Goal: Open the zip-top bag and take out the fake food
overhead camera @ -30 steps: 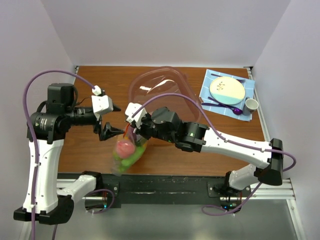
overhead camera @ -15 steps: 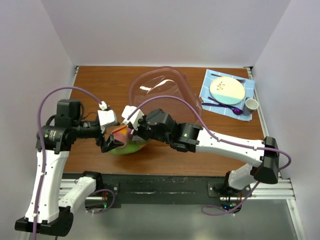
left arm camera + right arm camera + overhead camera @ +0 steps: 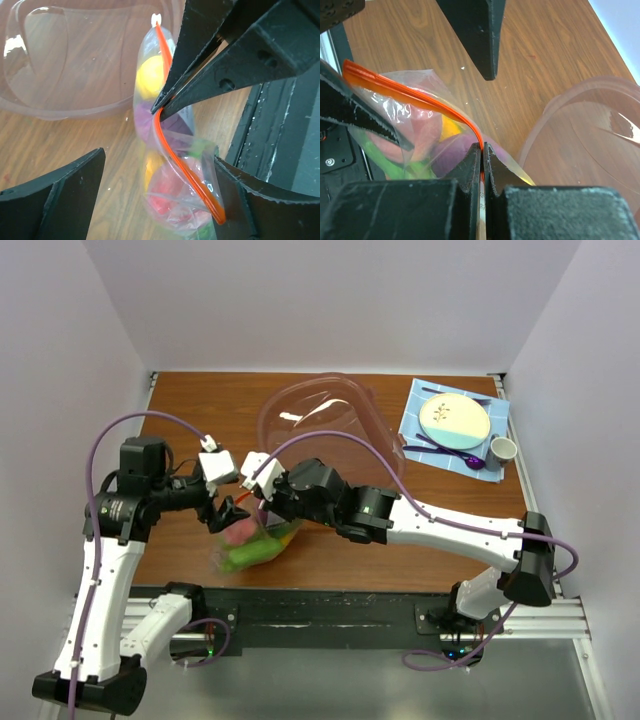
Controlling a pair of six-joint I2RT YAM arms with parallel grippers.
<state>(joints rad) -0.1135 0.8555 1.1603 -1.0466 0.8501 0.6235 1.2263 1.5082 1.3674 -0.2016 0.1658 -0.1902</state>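
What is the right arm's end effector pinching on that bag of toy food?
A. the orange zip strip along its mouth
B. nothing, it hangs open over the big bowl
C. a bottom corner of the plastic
A: in the right wrist view the right end effector is shut, with the orange zip strip of the zip-top bag clamped in it.

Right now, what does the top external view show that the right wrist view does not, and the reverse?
Only the top external view shows the plate, cup and purple spoon on the blue mat at the far right. Only the right wrist view shows the right gripper close up, jaws shut on the orange zip strip. Both show the zip-top bag of fake food, the clear bowl and the open left gripper.
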